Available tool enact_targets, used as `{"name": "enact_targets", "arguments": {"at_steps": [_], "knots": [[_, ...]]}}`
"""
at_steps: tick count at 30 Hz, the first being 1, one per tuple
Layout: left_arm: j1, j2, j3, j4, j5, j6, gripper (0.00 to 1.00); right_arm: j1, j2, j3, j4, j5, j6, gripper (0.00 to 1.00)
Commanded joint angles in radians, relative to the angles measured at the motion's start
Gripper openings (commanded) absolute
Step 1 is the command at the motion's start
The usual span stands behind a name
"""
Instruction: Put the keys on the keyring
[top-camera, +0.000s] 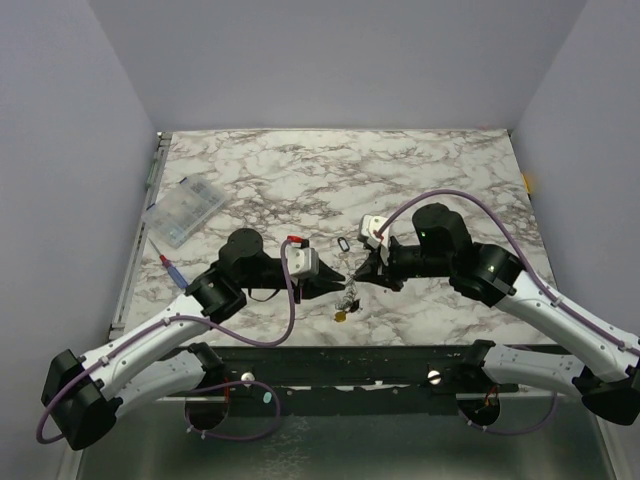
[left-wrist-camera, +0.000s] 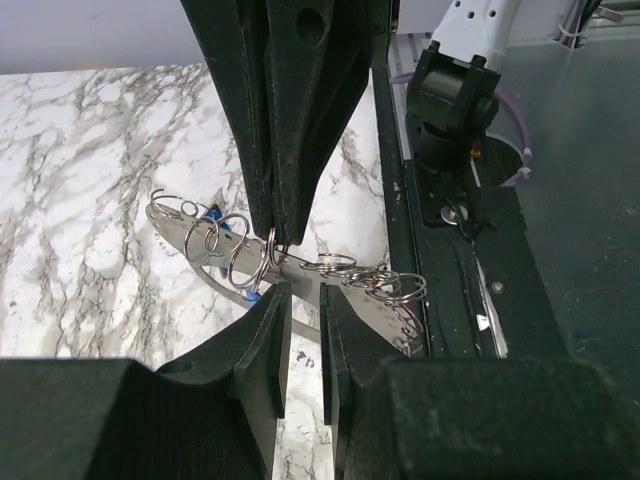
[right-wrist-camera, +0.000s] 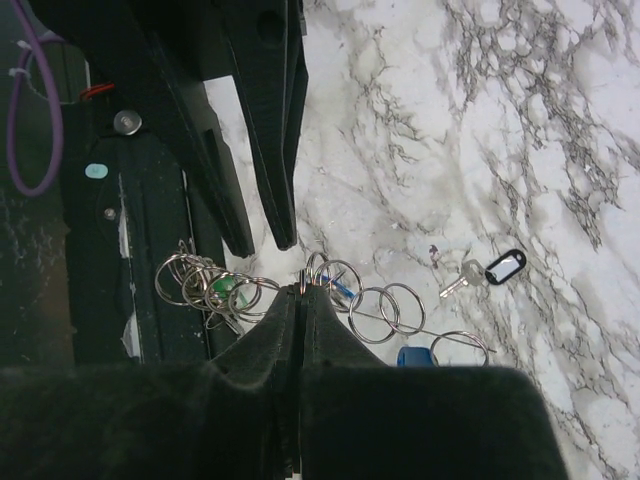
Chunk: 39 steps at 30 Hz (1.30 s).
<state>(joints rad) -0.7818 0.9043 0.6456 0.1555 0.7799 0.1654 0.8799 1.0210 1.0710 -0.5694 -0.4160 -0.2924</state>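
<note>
Marble table (top-camera: 420, 170), open room on the far side, right gripper (right-wrist-camera: 301, 300) pinching a keyring (left-wrist-camera: 272, 250) by the near edge, left gripper (left-wrist-camera: 305, 295) slightly spread just beside, keys (top-camera: 348, 298) bunched beneath, box (top-camera: 185, 212) far left, well apart.

Both arms reach inward, fingertips nearly meeting: the left gripper (left-wrist-camera: 305, 303) stands slightly parted, the right gripper (right-wrist-camera: 301, 298) pressed tightly together.
</note>
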Motion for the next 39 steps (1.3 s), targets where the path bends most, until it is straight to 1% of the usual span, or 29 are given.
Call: {"name": "enact_targets", "arguments": {"at_steps": [1, 9, 17, 20, 22, 30, 39], "knots": [[-0.012, 0.024, 0.038, 0.030, 0.067, 0.024, 0.24, 0.002, -0.021, -0.009, 0.050, -0.064, -0.022, 0.01], [-0.020, 0.068, 0.052, 0.041, 0.062, 0.022, 0.32, 0.002, -0.027, -0.003, 0.053, -0.089, -0.019, 0.01], [-0.022, 0.088, 0.058, 0.064, 0.036, 0.018, 0.36, 0.002, -0.027, 0.003, 0.057, -0.119, -0.018, 0.01], [-0.022, 0.086, 0.062, 0.078, 0.014, 0.016, 0.41, 0.002, -0.026, 0.000, 0.060, -0.126, -0.015, 0.01], [-0.021, 0.087, 0.064, 0.088, 0.001, 0.006, 0.43, 0.002, -0.025, -0.001, 0.060, -0.130, -0.014, 0.01], [-0.022, 0.089, 0.063, 0.113, -0.037, -0.015, 0.42, 0.002, -0.033, -0.008, 0.071, -0.132, -0.008, 0.01], [-0.022, 0.098, 0.058, 0.202, -0.010, -0.083, 0.28, 0.002, -0.025, -0.025, 0.092, -0.107, -0.004, 0.01]]}}
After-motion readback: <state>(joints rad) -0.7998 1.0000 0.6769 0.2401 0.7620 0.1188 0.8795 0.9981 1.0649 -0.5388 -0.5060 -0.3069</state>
